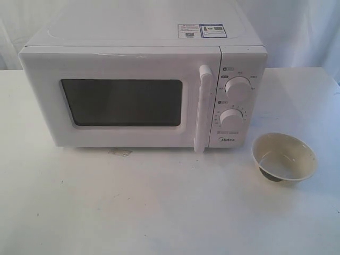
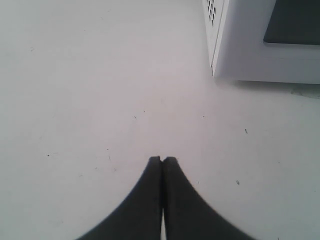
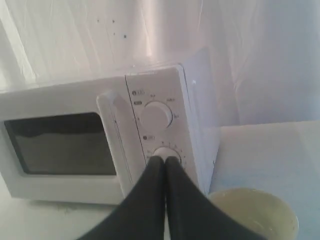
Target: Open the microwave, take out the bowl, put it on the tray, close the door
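The microwave (image 1: 143, 95) is sitting on the white table (image 1: 159, 212) and facing the exterior camera. Its door (image 1: 48, 106) is lying flush against the body, fully closed. The dark window (image 1: 122, 102) is filling part of the door. The vertical white handle (image 1: 203, 109) is running down the door's right edge, just beside the control panel. 2 round dials are sitting on that panel, the upper dial (image 1: 237, 88) above the lower dial (image 1: 233, 119). 2 stickers (image 1: 202, 30) are showing on the top of the casing, toward the front.

The bowl (image 1: 284, 156) is resting on the table outside the microwave, near its front right corner but apart from it. Its mouth is opening upward, its dark base is showing under the near edge, and nothing is lying inside it.

The left gripper (image 2: 162, 160) is hovering over bare table with its 2 dark fingers pressed together, gripping nothing. A lower front corner of the microwave is showing ahead of it.

The right gripper (image 3: 165, 160) is also holding its fingers together with nothing between them. It is pointing at the control panel, and its tips are overlapping the lower dial in the right wrist view. Whether they are touching the dial, I cannot tell. The bowl is sitting near this gripper. A white cloth backdrop (image 3: 250, 50) is hanging behind the microwave.
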Available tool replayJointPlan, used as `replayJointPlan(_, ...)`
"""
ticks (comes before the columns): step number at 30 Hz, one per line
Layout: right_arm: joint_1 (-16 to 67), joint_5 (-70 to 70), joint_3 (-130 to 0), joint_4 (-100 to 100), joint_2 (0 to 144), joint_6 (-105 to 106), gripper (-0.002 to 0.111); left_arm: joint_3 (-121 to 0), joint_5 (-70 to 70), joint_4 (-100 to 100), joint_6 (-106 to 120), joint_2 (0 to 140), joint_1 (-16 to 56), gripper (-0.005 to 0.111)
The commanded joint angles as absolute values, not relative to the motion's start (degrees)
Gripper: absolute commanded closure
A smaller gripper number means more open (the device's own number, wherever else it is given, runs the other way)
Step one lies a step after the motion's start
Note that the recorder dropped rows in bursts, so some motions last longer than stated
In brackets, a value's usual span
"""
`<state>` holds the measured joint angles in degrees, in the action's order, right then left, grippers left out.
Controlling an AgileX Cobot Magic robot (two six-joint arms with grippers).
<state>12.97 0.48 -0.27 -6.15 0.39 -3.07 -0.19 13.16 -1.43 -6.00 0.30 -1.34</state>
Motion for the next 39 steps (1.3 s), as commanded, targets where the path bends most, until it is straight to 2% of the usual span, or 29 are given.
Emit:
replayJointPlan(1,12.55,7.53,0.0,10.83,0.0,-19.7,0.108,0.0,13.31,-1.29,-6.08,0.0,-1.58,0.107)
replayJointPlan(7,12.55,19.7,0.0,10.07,0.0,-17.58,0.108,0.0,13.31,-1.29,-6.08,0.0,-1.58,0.107)
replayJointPlan(21,12.44,20.3,0.0,10.19,0.0,-15.68,0.108,0.0,13.31,-1.29,-6.08,0.0,-1.58,0.107)
replayJointPlan(30,6.52,20.43,0.0,9.9,0.0,-15.85,0.108,0.0,13.31,-1.29,-6.08,0.0,-1.58,0.107)
replayJointPlan(39,6.35,20.21,0.0,9.9,0.0,-15.85,0.108,0.0,13.31,-1.29,-6.08,0.0,-1.58,0.107)
